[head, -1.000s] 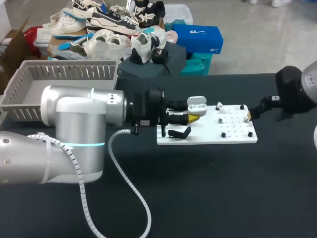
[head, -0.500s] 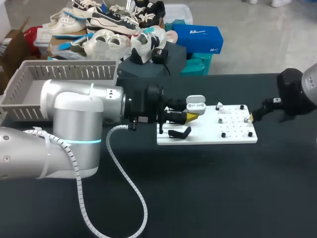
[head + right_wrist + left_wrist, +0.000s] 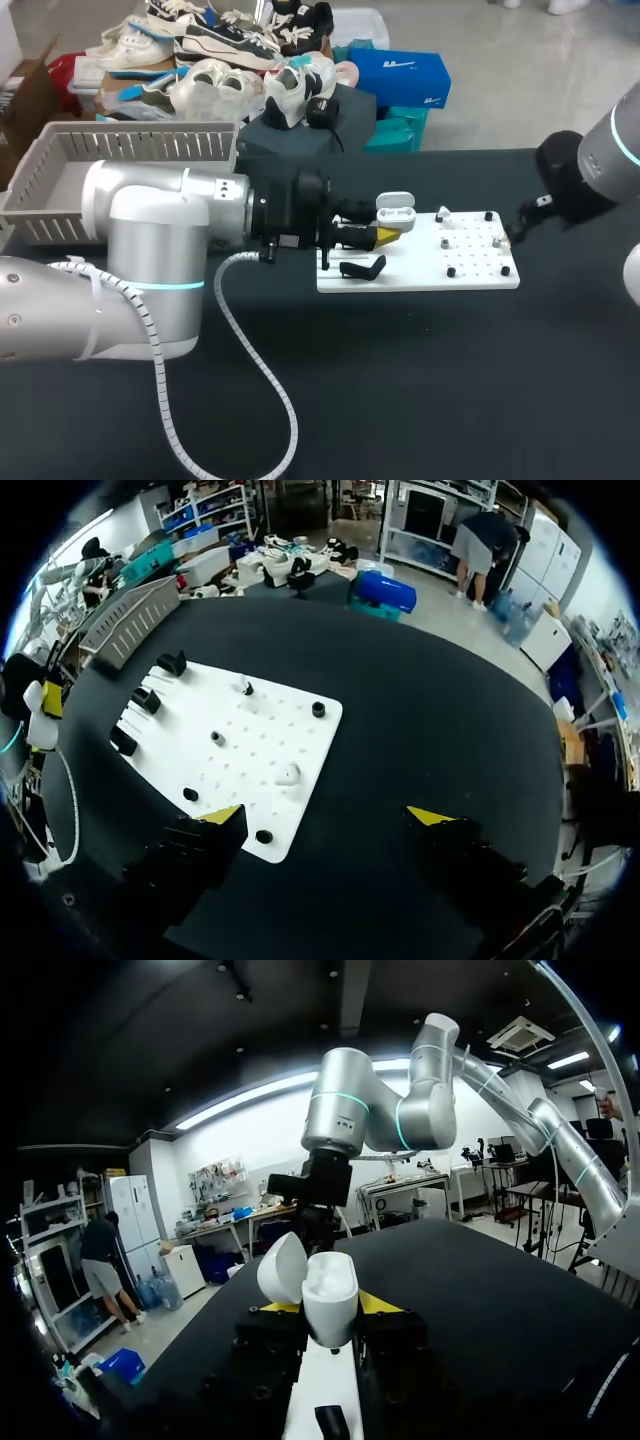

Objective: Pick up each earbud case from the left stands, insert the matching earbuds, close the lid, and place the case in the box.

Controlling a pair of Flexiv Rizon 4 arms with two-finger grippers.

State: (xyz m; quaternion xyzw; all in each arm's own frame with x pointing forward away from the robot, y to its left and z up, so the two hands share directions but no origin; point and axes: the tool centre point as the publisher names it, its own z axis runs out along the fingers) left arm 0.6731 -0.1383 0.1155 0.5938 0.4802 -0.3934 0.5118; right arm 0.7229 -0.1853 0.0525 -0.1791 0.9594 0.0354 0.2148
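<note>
A white earbud case (image 3: 395, 211) with its lid swung open is held upright in my left gripper (image 3: 383, 236), just over the left end of the white board (image 3: 480, 276). In the left wrist view both yellow-tipped fingers press the case (image 3: 328, 1298) from two sides, and its lid (image 3: 281, 1266) tips back. A white earbud (image 3: 287, 774) lies on the board (image 3: 200, 715) ahead of my right gripper (image 3: 326, 815), which stands open. A second earbud (image 3: 245, 685) sits farther along. In the head view my right gripper (image 3: 514, 230) is at the board's right end.
Black stands (image 3: 147, 698) line the board's far side from my right gripper, one of them a stand (image 3: 362, 268) under my left gripper. A grey slatted basket (image 3: 120, 165) sits at the table's back left. Dark tabletop lies open in front of the board.
My right arm's wrist has swung up and to the left, and its gripper has shifted slightly at the board's right end. My left gripper stayed in place, still holding the case.
</note>
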